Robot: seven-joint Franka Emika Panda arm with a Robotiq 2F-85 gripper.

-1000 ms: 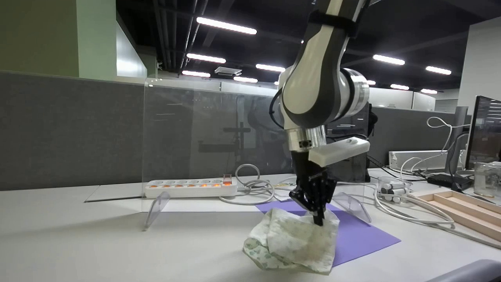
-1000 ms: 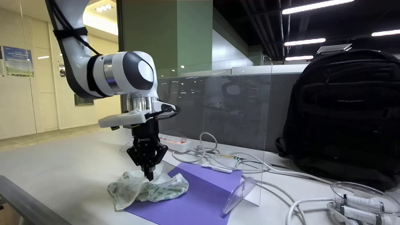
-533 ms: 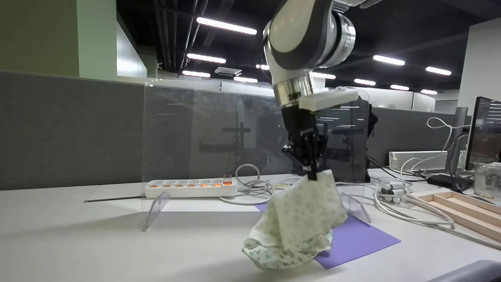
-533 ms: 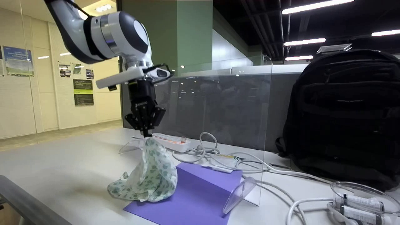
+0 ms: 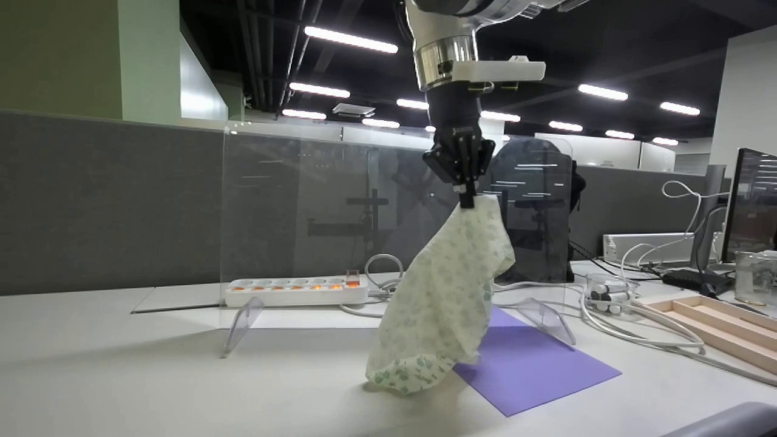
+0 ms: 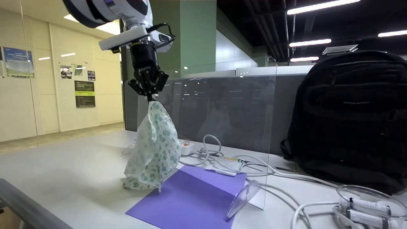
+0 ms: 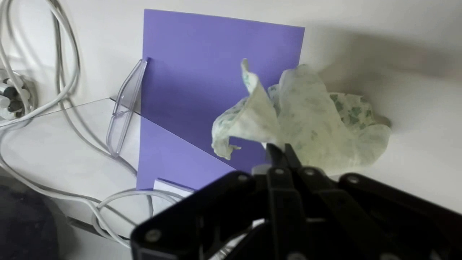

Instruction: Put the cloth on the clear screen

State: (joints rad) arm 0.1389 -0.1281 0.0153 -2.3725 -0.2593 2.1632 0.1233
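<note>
In an exterior view: clear flat screen (image 5: 291, 212), upright, mid-frame. Smooth purple sheet (image 5: 540, 370), lower right. Thin, creased, green-printed cloth (image 5: 443, 297) hangs right of center. Gripper (image 5: 467, 203) above it, fingers together, pinching cloth's top.

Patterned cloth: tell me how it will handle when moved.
The cloth is probably floppy, since it hangs in folds from the gripper. It seems light and thin: its print shows faintly through. Hanging loose close to the table, it may swing or drag.

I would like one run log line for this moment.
pincer: shut on cloth | cloth: hanging from pincer | clear screen: upright, cloth not yet on it
</note>
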